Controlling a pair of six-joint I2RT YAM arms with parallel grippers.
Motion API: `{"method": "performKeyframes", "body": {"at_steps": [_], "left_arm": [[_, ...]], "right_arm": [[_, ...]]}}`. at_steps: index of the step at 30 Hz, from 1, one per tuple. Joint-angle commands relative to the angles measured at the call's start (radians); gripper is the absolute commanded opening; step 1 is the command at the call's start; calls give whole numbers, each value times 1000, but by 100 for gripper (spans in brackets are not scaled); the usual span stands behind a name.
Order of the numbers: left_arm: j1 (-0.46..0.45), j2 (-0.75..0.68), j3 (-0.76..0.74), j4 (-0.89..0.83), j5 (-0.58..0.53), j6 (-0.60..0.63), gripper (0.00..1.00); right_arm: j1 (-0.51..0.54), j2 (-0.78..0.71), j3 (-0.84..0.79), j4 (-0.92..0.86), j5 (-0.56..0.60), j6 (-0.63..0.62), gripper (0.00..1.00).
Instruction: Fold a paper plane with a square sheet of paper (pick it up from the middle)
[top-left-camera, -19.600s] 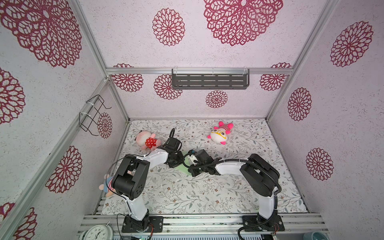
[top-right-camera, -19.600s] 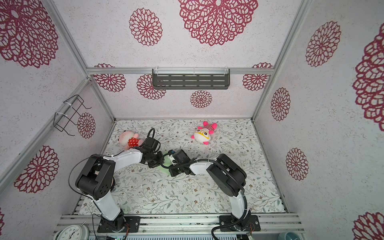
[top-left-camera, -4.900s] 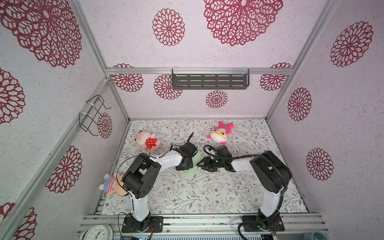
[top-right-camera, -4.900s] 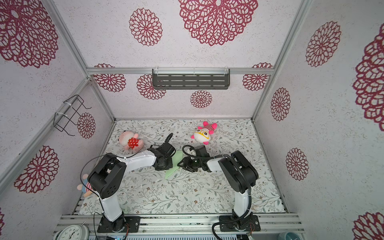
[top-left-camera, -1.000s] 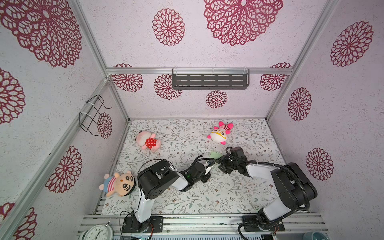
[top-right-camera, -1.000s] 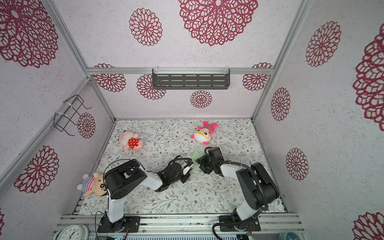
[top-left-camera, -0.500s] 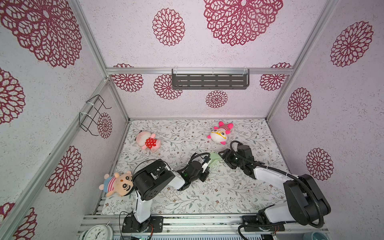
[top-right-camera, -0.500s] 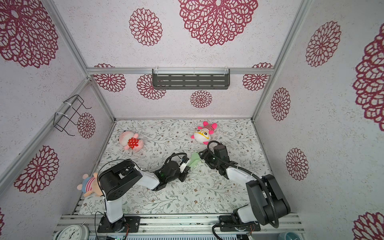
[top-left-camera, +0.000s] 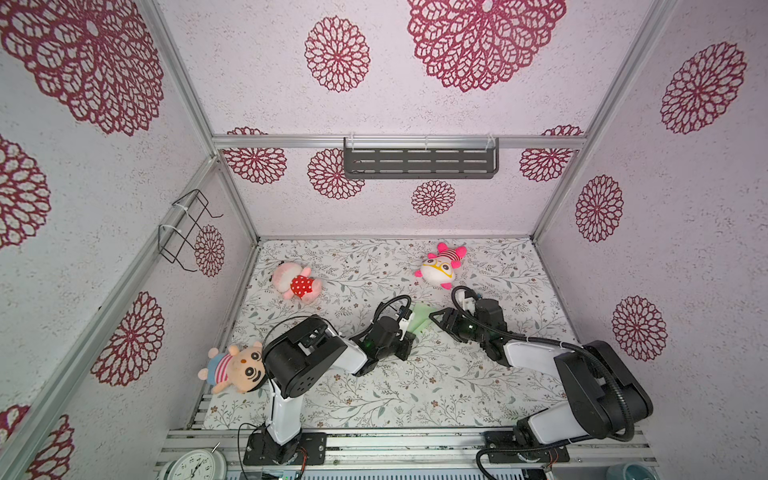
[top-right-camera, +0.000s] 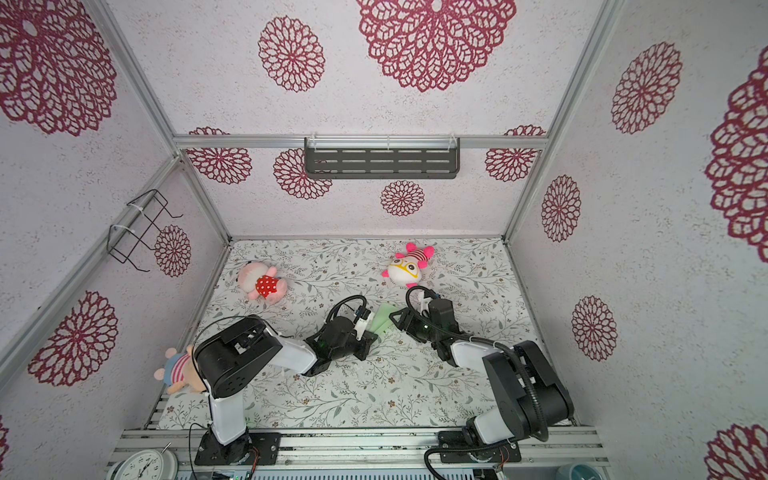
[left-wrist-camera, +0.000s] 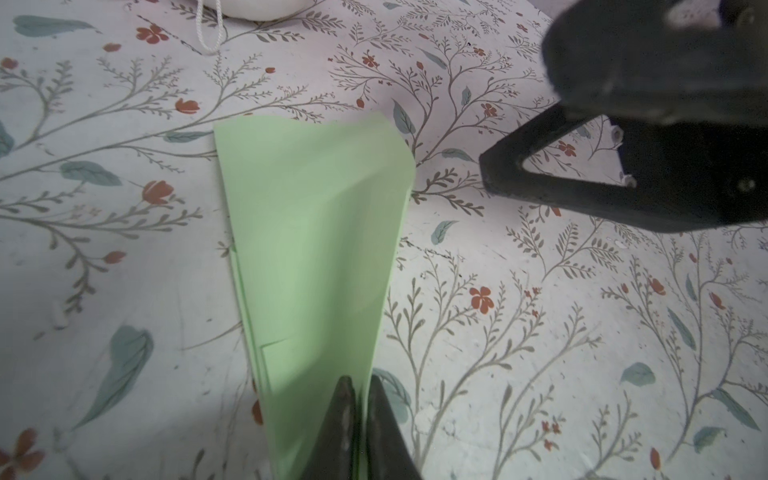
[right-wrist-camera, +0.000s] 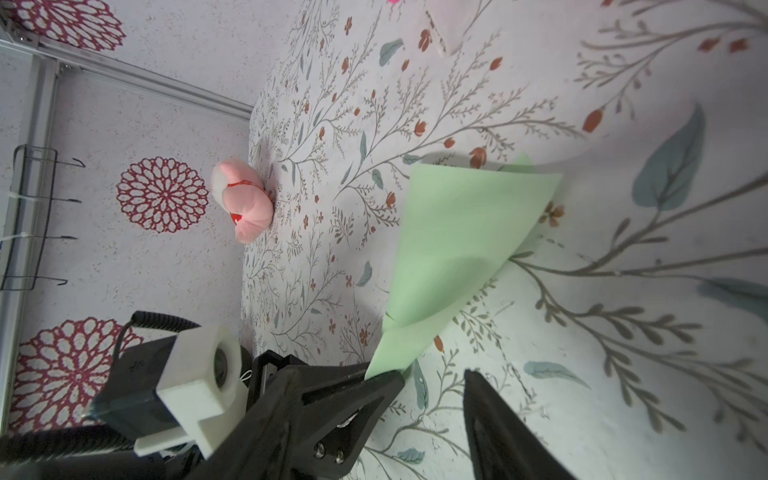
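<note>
Floral-printed worktop (top-left-camera: 415, 395) lies inside a booth of pale walls (top-left-camera: 395, 108) stamped with dark red rosettes. Near its middle is the paper plane (top-left-camera: 420, 316), pale mint green and folded to a narrow wedge, seen between the two arms in both top views.

The left end effector (left-wrist-camera: 360, 417) is pinched tight on the plane's narrow end, its fingers pressed together with the paper between them. From that grip the plane widens, and its upper flap bulges and curls off the layers beneath. Whether the wide end rests on the worktop or hangs just above it cannot be told.

The right end effector (right-wrist-camera: 433, 374) stands just beside the plane, on the side away from the left arm. Its jaws are apart with nothing between them, and its tip is clear of the paper's wide end.

Beyond the plane, toward the back wall, lies a white and pink plush with yellow glasses (top-left-camera: 439, 269). A pink plush in a red spotted dress (top-left-camera: 297, 286) lies to the plane's left. A striped-shirted doll plush (top-left-camera: 235, 370) lies well apart from the plane, past the left arm.
</note>
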Motion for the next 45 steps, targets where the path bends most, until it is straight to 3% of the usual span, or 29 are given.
{"method": "performKeyframes", "body": {"at_steps": [1, 5, 13, 25, 32, 38, 45], "left_arm": [[12, -8, 14, -25, 23, -36, 11], [16, -8, 10, -25, 28, -45, 11], [20, -8, -10, -6, 28, -51, 14], [23, -3, -27, 9, 0, -50, 23], [38, -11, -27, 13, 12, -74, 11], [76, -42, -26, 0, 111, -138, 4], [89, -30, 57, -175, 221, -171, 1]], "right_arm": [[17, 49, 19, 91, -73, -40, 62], [35, 114, 44, 117, -98, -37, 56], [60, 214, 104, 118, -126, -50, 53], [75, 236, 141, 144, -184, -31, 46], [72, 231, 142, 175, -193, 0, 44], [64, 170, 148, 38, -95, -143, 50], [49, 117, 125, -16, -28, -245, 52]]}}
